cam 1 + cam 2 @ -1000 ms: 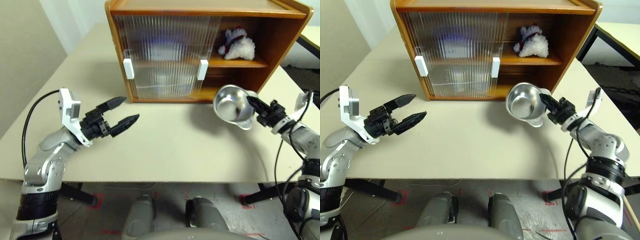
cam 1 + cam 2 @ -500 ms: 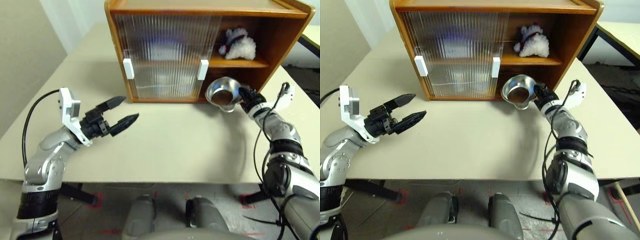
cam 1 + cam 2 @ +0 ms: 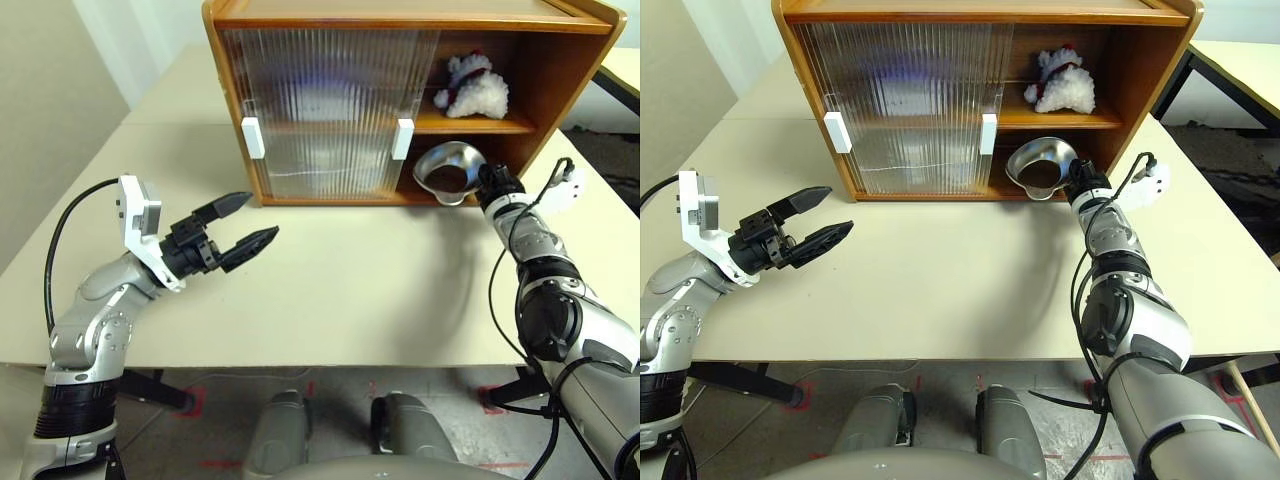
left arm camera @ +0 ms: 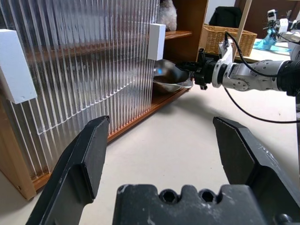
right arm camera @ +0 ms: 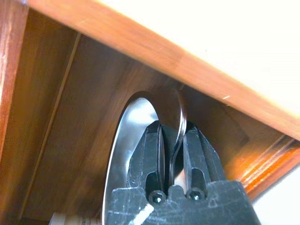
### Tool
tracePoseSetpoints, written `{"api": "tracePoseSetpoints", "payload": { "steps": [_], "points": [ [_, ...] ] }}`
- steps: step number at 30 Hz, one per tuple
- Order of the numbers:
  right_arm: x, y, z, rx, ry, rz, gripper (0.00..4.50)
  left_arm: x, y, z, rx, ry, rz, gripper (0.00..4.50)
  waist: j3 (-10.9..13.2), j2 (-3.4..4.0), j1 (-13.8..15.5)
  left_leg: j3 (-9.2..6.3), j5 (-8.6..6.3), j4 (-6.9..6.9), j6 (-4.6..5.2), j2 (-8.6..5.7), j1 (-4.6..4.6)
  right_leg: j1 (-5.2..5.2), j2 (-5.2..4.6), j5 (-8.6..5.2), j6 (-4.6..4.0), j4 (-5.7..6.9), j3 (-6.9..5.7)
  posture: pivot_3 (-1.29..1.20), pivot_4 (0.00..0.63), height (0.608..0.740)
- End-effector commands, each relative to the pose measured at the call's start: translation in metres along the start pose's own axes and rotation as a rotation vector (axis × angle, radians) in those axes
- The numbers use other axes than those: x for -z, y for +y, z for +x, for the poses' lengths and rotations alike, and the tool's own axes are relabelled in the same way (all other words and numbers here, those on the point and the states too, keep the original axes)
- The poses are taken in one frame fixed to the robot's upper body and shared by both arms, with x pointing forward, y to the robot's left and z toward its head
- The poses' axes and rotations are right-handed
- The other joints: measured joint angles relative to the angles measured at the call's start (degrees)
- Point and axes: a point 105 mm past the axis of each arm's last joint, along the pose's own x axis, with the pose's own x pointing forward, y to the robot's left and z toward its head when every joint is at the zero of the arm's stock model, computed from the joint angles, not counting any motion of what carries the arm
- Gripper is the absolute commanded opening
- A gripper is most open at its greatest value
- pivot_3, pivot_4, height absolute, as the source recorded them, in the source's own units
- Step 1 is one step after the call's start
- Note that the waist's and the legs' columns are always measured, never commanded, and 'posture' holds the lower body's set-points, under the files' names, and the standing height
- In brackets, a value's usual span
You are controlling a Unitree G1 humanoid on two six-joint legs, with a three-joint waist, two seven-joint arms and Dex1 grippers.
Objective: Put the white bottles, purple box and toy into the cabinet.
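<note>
The brown cabinet [image 3: 400, 15] stands at the back of the table, its ribbed sliding doors [image 3: 330, 110] covering the left part. On the upper shelf at the open right side sits the fluffy white toy [image 3: 475, 88] with its red hat. My right gripper [image 3: 487, 182] is shut on the rim of a silver bowl [image 3: 450, 170], which it holds at the mouth of the lower shelf; the right wrist view has the fingers [image 5: 152, 150] pinching that rim [image 5: 126, 145]. Over the table's left part my left gripper [image 3: 263, 216] hangs open, holding nothing. The white bottles and purple box are hidden; pale blurs lie behind the doors.
Two white handles [image 3: 250, 137] [image 3: 403, 139] sit on the sliding doors. The beige table [image 3: 350, 290] stretches in front of the cabinet. Another table [image 3: 625, 70] stands at the far right. A wicker basket [image 4: 229, 40] is beyond the table in the left wrist view.
My right gripper has carried the silver bowl forward from above the table to the mouth of the cabinet's lower shelf, tipping it from upright towards level. The left arm has not moved.
</note>
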Motion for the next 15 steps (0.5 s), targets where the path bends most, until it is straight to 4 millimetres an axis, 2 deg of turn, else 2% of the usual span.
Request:
{"api": "tracePoseSetpoints", "payload": {
  "steps": [1,9,10,12,15],
  "points": [
    [0.008,0.007,0.007,0.078,-0.021,0.077,0.38,-0.001,-0.006,0.003,0.017,0.007,0.026,4.5,0.0,0.02,-0.2,0.0,0.0,-0.01,0.0,0.0,0.01,0.0,0.0,0.01,-0.01,0.0,0.0,0.18,0.002,0.74],
    [0.021,0.019,0.012,0.083,0.001,0.094,0.38,-0.002,-0.007,0.002,0.009,0.008,0.027,4.5,0.0,0.04,0.0,-0.02,0.02,-0.14,0.03,0.0,0.04,-0.04,0.04,0.03,-0.07,0.04,-0.01,0.19,0.005,0.74],
    [0.023,0.02,0.012,0.082,0.009,0.095,1.13,-0.002,-0.007,0.002,0.008,0.008,0.027,4.5,0.0,0.04,0.1,-0.02,0.02,-0.16,0.03,-0.01,0.03,-0.04,0.02,0.03,-0.07,0.03,-0.01,0.19,0.008,0.74],
    [0.025,0.02,0.012,0.08,0.016,0.097,1.74,-0.001,-0.007,0.002,0.007,0.008,0.027,4.5,0.0,0.04,0.1,-0.02,0.02,-0.2,0.03,-0.04,0.02,-0.04,-0.01,0.03,-0.08,-0.01,-0.01,0.19,0.008,0.74],
    [0.025,0.02,0.012,0.074,0.018,0.093,2.92,0.0,-0.007,0.002,0.007,0.007,0.025,4.5,0.0,0.04,0.1,-0.02,0.02,-0.27,0.03,-0.04,0.02,-0.04,0.0,0.04,-0.09,-0.08,-0.01,0.19,0.012,0.74]
  ]
}}
